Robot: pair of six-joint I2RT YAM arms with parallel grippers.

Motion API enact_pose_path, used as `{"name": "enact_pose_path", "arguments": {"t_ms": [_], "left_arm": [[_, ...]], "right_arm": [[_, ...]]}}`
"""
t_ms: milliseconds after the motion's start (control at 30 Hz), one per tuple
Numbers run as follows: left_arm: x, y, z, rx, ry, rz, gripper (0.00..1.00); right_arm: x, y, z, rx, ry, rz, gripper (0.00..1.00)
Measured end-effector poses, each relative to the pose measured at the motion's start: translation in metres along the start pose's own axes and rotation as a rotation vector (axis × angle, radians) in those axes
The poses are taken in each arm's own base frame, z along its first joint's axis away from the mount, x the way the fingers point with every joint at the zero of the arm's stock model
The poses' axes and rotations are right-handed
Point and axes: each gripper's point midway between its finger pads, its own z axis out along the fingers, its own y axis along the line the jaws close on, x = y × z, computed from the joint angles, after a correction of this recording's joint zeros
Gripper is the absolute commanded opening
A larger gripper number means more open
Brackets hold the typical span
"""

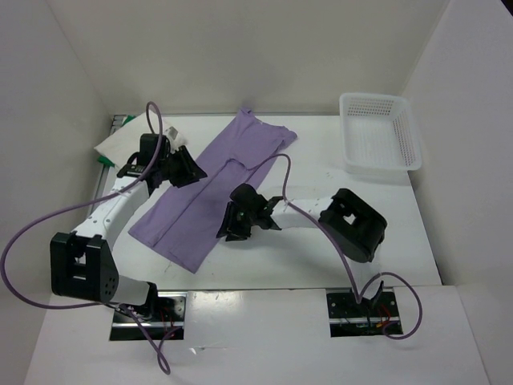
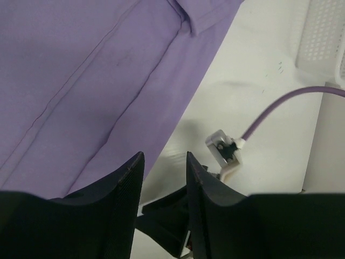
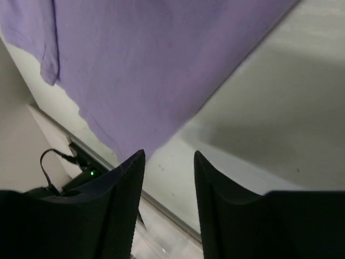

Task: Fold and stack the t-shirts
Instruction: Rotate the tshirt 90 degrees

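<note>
Parted fingers (image 2: pixel 124 205) hang empty over the lavender t-shirt (image 2: pixel 97 81) edge — white table (image 2: pixel 259 108) beside it.

Only a sliver of green shirt (image 1: pixel 103 161) shows under white shirt (image 1: pixel 120 143), itself partly behind left arm (image 1: pixel 149 156). Both wrist views crop purple shirt (image 2: pixel 81 81).

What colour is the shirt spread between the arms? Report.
Pale lavender shirt, clearest in the top view.

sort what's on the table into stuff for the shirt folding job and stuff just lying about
For the job:
- purple t-shirt, spread across the middle
- white t-shirt, folded in the far left corner
- green t-shirt, only a sliver showing beside the white one

Just lying about:
- white lattice basket, far right corner
</note>
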Motion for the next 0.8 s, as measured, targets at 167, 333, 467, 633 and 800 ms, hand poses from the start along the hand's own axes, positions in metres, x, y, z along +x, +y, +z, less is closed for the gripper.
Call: {"name": "enact_pose_path", "arguments": {"t_ms": [167,333,467,633,800], "left_arm": [[0.007,0.003,-0.003,-0.002,0.005,0.000,0.46],[0.024,0.003,0.000,-0.013,0.040,0.012,0.46],[0.034,0.001,0.003,-0.009,0.062,0.024,0.46],[0.048,-0.009,0.006,0.010,0.095,0.049,0.46],[0.068,-0.018,0.011,0.038,0.158,0.070,0.46]], "right_arm": [[-0.004,-0.003,0.028,-0.005,0.002,0.061,0.20],[-0.017,-0.001,0.037,-0.014,-0.027,0.093,0.00],[-0.030,-0.032,0.012,0.017,-0.065,0.114,0.00],[-0.069,-0.115,-0.071,0.135,-0.187,0.182,0.00],[-0.090,-0.161,-0.147,0.185,-0.309,0.210,0.40]]}}
